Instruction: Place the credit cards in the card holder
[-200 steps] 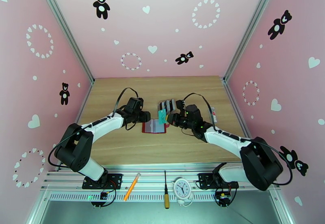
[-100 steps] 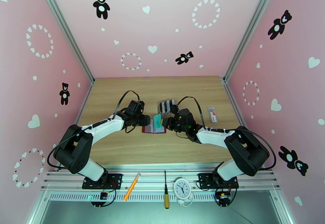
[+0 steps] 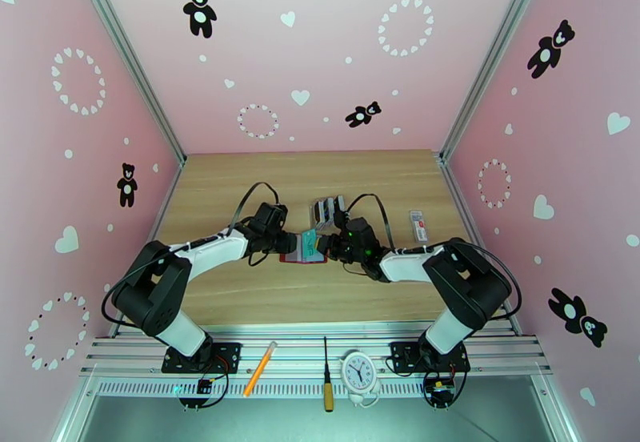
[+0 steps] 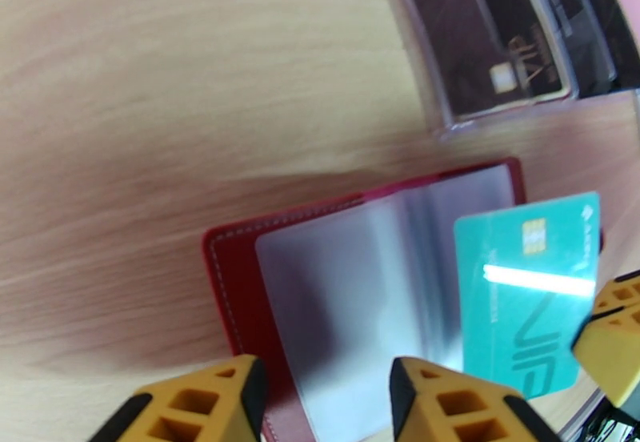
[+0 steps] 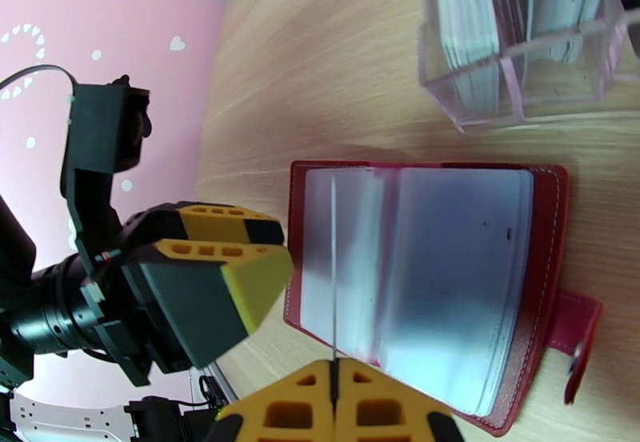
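The card holder [image 3: 305, 255] lies open on the table, dark red with grey clear pockets [image 4: 360, 291]. A teal credit card [image 4: 528, 291] hangs just above its right half, and my right gripper [image 3: 326, 243] is shut on that card's edge. In the right wrist view the card is a thin edge-on line [image 5: 332, 275] rising from my right gripper [image 5: 332, 371] over the card holder [image 5: 552, 219]. My left gripper [image 4: 324, 403] is open, low over the holder's left edge, with nothing between its fingers [image 5: 240, 275]. Dark brown credit cards [image 4: 496, 43] stand in a clear slotted stand [image 3: 326, 210].
The clear stand [image 5: 520, 75] sits just behind the holder. A small white and red item [image 3: 417, 226] lies on the table to the right. An orange pencil [image 3: 261, 368], a screwdriver [image 3: 326, 387] and a small clock [image 3: 359, 371] rest on the front rail.
My right gripper has carried the teal card left and down over the open holder. My left gripper has shifted right to the holder's left edge, and its jaws have narrowed a little.
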Available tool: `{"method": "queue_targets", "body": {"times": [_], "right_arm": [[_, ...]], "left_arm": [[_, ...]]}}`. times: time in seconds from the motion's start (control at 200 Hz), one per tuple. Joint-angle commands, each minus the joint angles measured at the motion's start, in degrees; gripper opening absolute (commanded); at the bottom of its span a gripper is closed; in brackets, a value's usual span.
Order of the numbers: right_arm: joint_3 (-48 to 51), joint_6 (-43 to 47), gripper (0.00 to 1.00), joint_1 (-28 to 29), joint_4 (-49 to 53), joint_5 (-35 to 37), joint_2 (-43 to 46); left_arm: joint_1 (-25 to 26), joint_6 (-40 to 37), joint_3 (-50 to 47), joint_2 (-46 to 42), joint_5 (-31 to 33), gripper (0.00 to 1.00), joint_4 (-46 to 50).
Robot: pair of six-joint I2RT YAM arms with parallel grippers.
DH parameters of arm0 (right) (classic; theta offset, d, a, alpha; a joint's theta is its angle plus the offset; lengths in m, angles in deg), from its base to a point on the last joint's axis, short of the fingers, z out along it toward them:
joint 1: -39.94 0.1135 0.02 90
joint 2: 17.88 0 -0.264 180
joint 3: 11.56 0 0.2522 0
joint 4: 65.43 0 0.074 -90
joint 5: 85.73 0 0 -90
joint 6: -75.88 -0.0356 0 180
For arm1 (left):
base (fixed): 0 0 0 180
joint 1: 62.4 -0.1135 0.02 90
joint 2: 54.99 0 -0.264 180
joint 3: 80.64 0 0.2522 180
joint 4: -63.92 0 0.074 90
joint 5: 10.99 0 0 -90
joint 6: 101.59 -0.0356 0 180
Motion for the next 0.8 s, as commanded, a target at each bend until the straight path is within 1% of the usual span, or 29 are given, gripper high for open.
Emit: {"method": "queue_targets", "body": {"times": [0.0,0.28,0.496,0.796], "right_arm": [[0.1,-0.3,0.00,0.4,-2.7,0.3,-1.3],[0.2,-0.5,0.00,0.4,-3.6,0.1,-2.9],[0.1,-1.3,0.00,0.4,-5.3,-0.2,-4.7],[-0.1,-2.2,0.00,0.4,-6.4,-0.5,-6.0]], "left_arm": [[0.3,-1.0,-0.8,0.9,-1.4,0.48,-1.7],[0.2,-1.5,-1.5,1.9,1.1,0.48,-1.1],[0.1,-1.6,-2.4,3.0,0.8,0.48,-1.8],[-0.3,-1.3,-2.8,3.1,0.2,0.42,-2.4]]}}
